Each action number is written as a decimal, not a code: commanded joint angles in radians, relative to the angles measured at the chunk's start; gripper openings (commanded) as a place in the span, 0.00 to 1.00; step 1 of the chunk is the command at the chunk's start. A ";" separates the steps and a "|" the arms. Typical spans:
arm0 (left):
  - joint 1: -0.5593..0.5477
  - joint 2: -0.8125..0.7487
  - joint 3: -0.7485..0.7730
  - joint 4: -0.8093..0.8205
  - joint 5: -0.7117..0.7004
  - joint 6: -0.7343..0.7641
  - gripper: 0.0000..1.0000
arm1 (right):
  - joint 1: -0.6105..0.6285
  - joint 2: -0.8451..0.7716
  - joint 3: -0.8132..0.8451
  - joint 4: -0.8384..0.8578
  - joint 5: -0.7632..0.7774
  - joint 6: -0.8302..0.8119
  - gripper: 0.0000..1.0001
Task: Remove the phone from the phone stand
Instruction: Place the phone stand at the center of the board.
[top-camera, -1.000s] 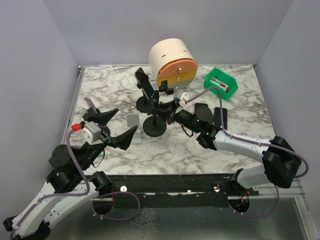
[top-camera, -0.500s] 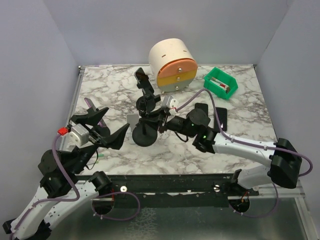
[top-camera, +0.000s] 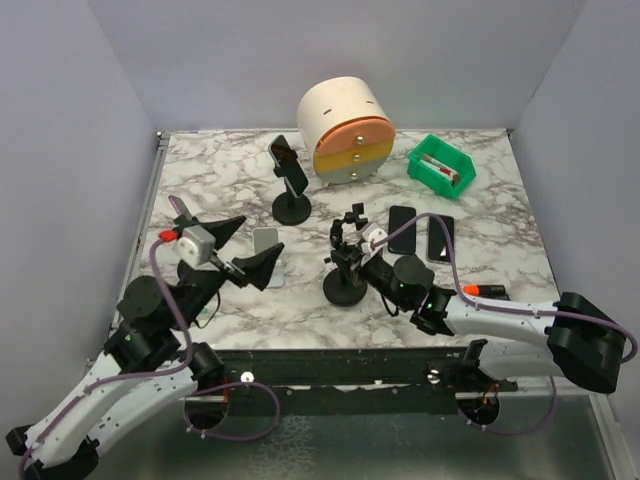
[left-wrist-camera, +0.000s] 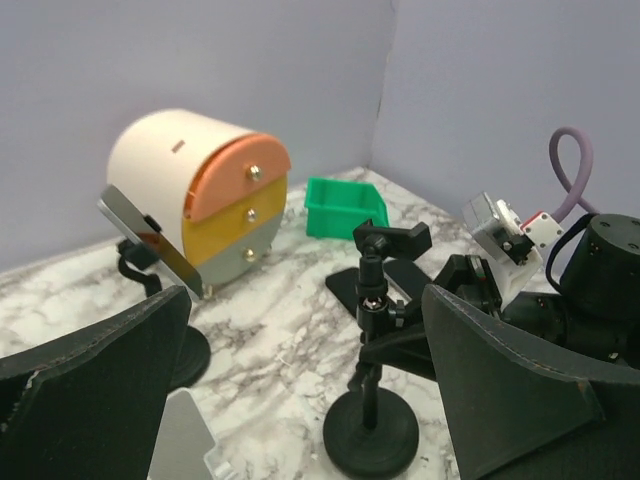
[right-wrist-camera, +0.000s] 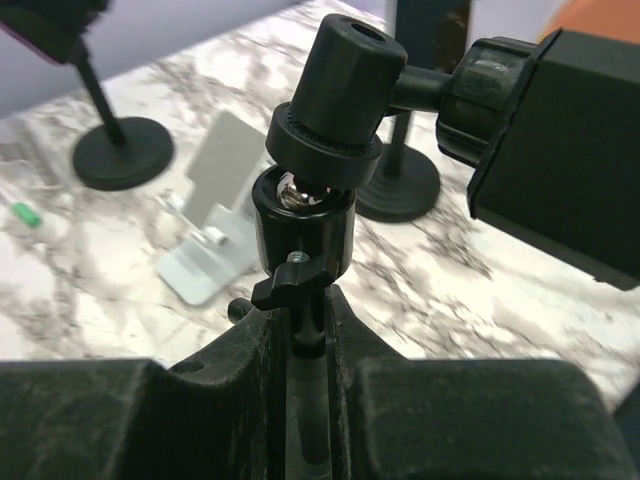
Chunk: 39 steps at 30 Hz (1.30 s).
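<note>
A dark phone (top-camera: 290, 166) sits tilted in the clamp of a black stand (top-camera: 292, 208) in front of the drawer unit; it also shows in the left wrist view (left-wrist-camera: 150, 240). A second black stand (top-camera: 345, 285) has an empty clamp. My right gripper (top-camera: 352, 262) is shut on its pole (right-wrist-camera: 310, 330), just under the ball joint. My left gripper (top-camera: 250, 245) is open and empty, held above the table to the left of that stand (left-wrist-camera: 372, 300).
Two dark phones (top-camera: 402, 228) (top-camera: 440, 237) lie flat right of centre. A silver stand (top-camera: 268, 252) stands by my left gripper. A round drawer unit (top-camera: 345, 130) and a green bin (top-camera: 441, 165) are at the back. Another black stand base (right-wrist-camera: 122, 152) shows at far left.
My right gripper has pulled the empty stand toward the near edge and to the right. My left arm swung left, then back toward the silver stand, still open.
</note>
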 joint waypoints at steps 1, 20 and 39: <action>-0.002 0.146 -0.050 0.077 0.047 -0.153 0.99 | -0.002 0.036 -0.065 0.300 0.169 0.010 0.00; -0.002 0.513 -0.020 0.260 0.281 -0.209 0.99 | -0.002 -0.085 -0.178 0.216 0.037 0.102 0.36; -0.002 0.684 0.034 0.341 0.347 -0.221 0.99 | -0.002 -0.362 -0.171 -0.192 -0.050 0.247 0.75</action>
